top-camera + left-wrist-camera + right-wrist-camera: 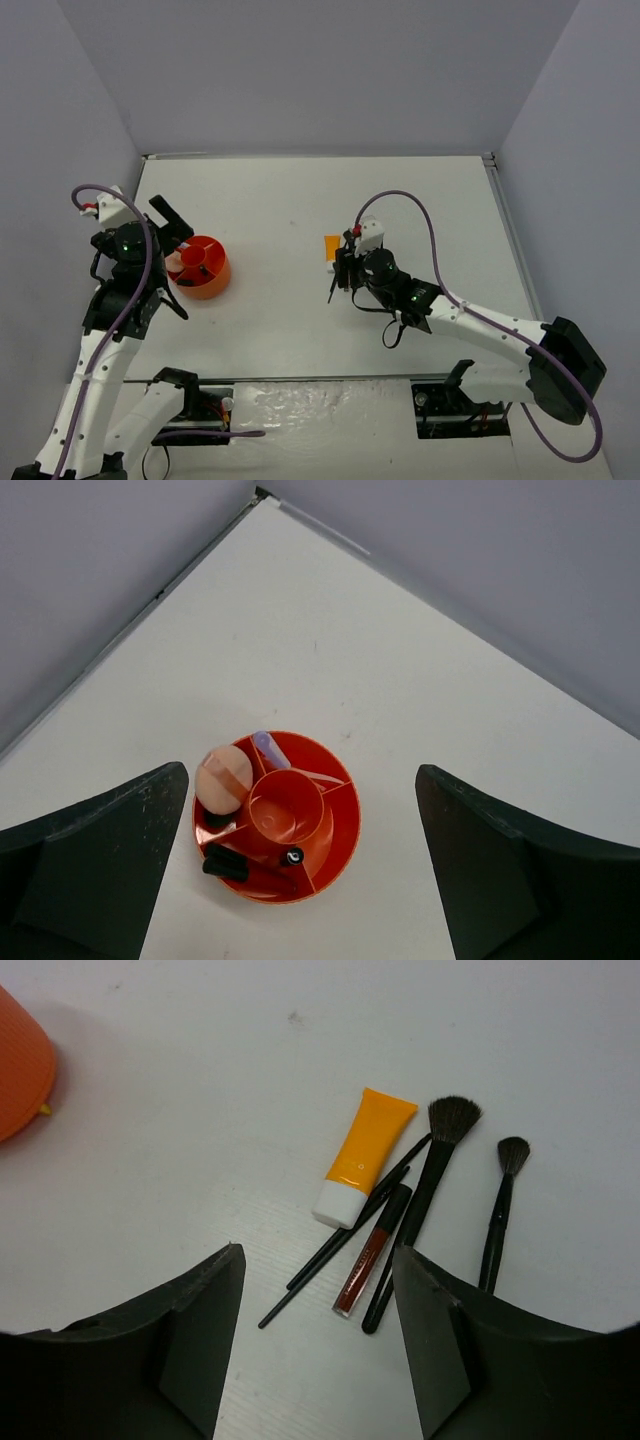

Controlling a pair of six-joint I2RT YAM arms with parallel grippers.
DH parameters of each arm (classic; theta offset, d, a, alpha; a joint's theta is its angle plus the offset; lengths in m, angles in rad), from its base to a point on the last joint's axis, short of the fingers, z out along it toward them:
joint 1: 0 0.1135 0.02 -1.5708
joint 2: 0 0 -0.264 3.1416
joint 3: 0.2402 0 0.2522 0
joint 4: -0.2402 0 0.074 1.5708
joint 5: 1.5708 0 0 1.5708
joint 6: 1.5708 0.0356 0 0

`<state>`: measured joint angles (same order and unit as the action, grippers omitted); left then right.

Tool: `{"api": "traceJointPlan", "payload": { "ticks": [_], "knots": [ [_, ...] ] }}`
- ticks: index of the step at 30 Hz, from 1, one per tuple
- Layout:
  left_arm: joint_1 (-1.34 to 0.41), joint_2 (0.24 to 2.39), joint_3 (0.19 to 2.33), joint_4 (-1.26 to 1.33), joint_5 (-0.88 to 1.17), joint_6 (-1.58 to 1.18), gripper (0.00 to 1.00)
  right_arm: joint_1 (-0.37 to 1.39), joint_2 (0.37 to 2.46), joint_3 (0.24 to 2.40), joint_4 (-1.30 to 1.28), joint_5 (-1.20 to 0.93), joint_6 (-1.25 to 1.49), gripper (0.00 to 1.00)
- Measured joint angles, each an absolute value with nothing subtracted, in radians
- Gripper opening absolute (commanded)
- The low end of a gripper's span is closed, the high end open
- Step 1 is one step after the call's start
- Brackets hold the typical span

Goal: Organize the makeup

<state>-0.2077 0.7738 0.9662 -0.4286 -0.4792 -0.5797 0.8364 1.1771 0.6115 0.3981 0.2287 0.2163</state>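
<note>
On the white table lies the loose makeup: an orange-white tube, a big black brush, a smaller brush, a dark red lip gloss and two thin black pencils. My right gripper hovers over the pencils' near ends, jaws open, holding nothing. The tube peeks out beside that gripper from above. My left gripper hangs open above the orange divided tub. The tub holds a pale pink puff, a lilac stick and black pieces.
The tub stands at the table's left, next to my left gripper. Grey walls close the table at the back and both sides. The tub's orange side shows at the left edge of the right wrist view.
</note>
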Motion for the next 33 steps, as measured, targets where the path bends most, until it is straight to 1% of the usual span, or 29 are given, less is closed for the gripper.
{"api": "traceJointPlan", "payload": {
  "ticks": [1,3,5,8,17,25,32,33],
  "knots": [
    [-0.207,0.775,1.001,-0.445,-0.459,-0.557,0.97,0.836,1.203,0.625,0.386,0.241,0.232,0.44],
    [-0.207,0.782,1.051,-0.479,-0.406,-0.512,0.97,0.833,1.264,0.656,0.359,0.263,0.267,0.41],
    [-0.207,0.788,1.079,-0.51,-0.354,-0.47,0.97,0.831,1.32,0.681,0.336,0.279,0.3,0.34],
    [-0.207,0.792,1.086,-0.555,-0.273,-0.413,0.97,0.831,1.395,0.702,0.309,0.298,0.354,0.3],
    [-0.207,0.809,0.99,-0.604,-0.156,-0.333,0.97,0.831,1.523,0.714,0.273,0.332,0.46,0.23],
    [-0.197,0.813,0.986,-0.605,-0.106,-0.325,0.97,0.827,1.603,0.729,0.272,0.351,0.501,0.17],
    [-0.19,0.813,0.986,-0.603,-0.09,-0.325,0.97,0.817,1.66,0.748,0.29,0.366,0.522,0.15],
    [-0.188,0.814,0.986,-0.603,-0.087,-0.326,0.97,0.817,1.666,0.751,0.294,0.369,0.524,0.1]
  ]
}}
